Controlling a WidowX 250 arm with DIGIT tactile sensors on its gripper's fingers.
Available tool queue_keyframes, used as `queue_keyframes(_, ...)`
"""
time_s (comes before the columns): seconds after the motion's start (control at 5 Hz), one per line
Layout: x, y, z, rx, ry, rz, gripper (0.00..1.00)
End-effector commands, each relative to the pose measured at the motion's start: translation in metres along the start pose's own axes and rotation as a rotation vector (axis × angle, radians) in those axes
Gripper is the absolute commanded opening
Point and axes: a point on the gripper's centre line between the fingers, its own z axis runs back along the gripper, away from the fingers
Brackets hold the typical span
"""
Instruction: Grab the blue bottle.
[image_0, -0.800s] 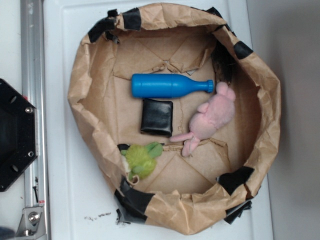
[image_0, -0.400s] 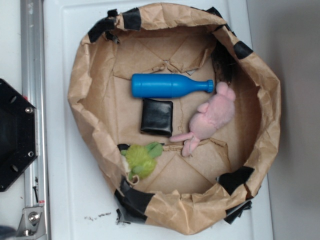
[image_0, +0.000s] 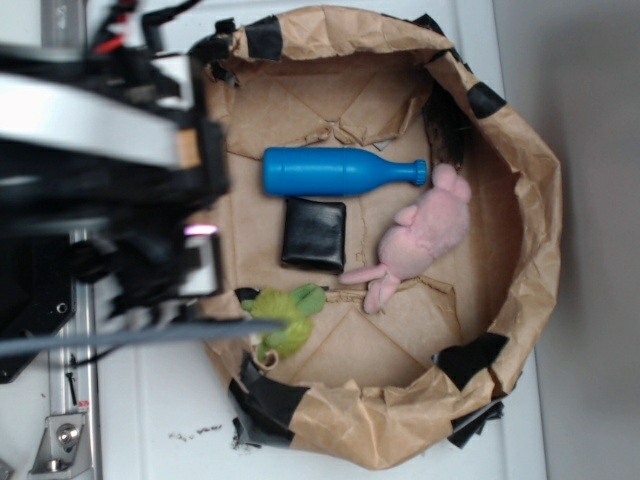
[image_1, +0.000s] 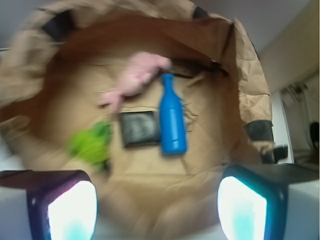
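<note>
The paper-lined basket is the biggest obstacle: its crumpled wall rises at the nine o'clock side, right where the arm comes in, so in my judgement a low approach could snag the paper rim and drag the whole nest along the white table.

Inside, the blue bottle lies on its side near twelve o'clock of the floor, neck toward three o'clock. It is smooth and round, so a grip across the body that lands off-centre may squeeze it out or roll it. The pink plush sits just beside the bottle's cap at about three o'clock; closing near the neck risks catching an ear. The black square pouch lies just below the bottle's body, nearly touching, and a finger descending on that side could land on it instead. The green plush at seven o'clock is well apart and poses little risk.

The gripper is spread wide in the wrist view, its two pads at the lower corners, holding and touching nothing, above the basket's near rim.
</note>
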Motion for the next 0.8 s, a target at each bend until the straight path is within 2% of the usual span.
queue_keyframes(0.0, 0.049, 0.038, -0.066, 0.021, 0.075, 0.078, 1.0)
queue_keyframes(0.2, 0.038, 0.025, -0.114, -0.036, 0.162, 0.119, 1.0)
queue_keyframes(0.4, 0.037, 0.003, -0.136, -0.112, 0.171, 0.129, 1.0)
queue_keyframes(0.6, 0.049, -0.009, -0.138, -0.073, 0.153, 0.083, 0.61)
